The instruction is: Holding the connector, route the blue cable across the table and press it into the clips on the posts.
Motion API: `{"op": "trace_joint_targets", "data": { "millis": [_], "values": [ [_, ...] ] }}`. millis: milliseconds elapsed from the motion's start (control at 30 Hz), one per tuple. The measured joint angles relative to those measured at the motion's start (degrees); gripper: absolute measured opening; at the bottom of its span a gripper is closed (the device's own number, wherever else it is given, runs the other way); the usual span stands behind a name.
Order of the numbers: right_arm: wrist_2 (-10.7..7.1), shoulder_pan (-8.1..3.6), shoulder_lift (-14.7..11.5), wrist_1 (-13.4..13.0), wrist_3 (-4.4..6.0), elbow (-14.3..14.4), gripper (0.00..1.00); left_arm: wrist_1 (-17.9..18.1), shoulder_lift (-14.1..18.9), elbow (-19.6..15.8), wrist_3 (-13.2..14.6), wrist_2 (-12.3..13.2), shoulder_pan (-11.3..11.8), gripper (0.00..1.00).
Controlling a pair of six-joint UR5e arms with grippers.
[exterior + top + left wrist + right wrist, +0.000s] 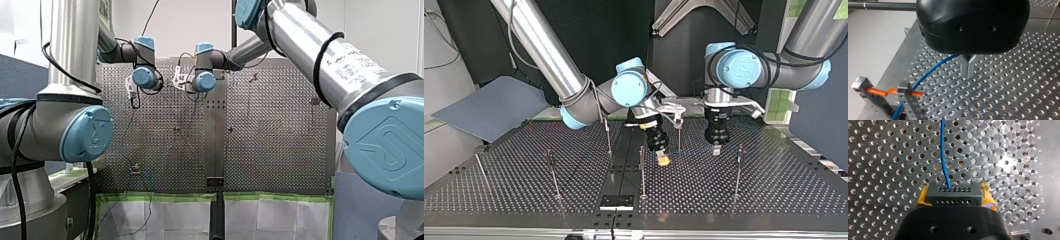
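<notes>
Our right gripper [954,191] clamps its yellow pads [921,197] on the black rectangular plastic connector [953,197], with the thin blue cable [943,150] trailing ahead over the perforated metal table [885,157]. Our left gripper's [968,68] metal fingers [964,66] are pressed together where the cable reaches them. We judge that pulling too taut could drag the connector from the pads

glossy metal table [885,172], matt plastic connector [953,195]
</notes>
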Motion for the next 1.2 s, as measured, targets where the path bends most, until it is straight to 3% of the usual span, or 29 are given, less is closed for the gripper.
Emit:
{"op": "trace_joint_targets", "data": {
  "millis": [267,633,867,1200],
  "values": [
    [0.30,0.00,0.1,0.4,-0.03,2.0,0.00,-0.9,0.0,-2.1,0.9,-2.8,-0.9,0.00],
    [0.36,-0.02,0.1,0.4,-0.06,7.2,0.00,3.5,-0.5,-7.1,-0.8,-2.9,-1.8,0.00],
    [0.40,-0.01,0.1,0.3,-0.09,10.7,0.00,6.8,-3.4,-10.5,-0.5,-3.3,-2.2,0.00],
    [0.46,0.00,0.1,0.3,-0.17,13.2,0.00,10.6,-7.8,-14.8,-1.1,-3.7,-2.4,0.00]
  ]
}}
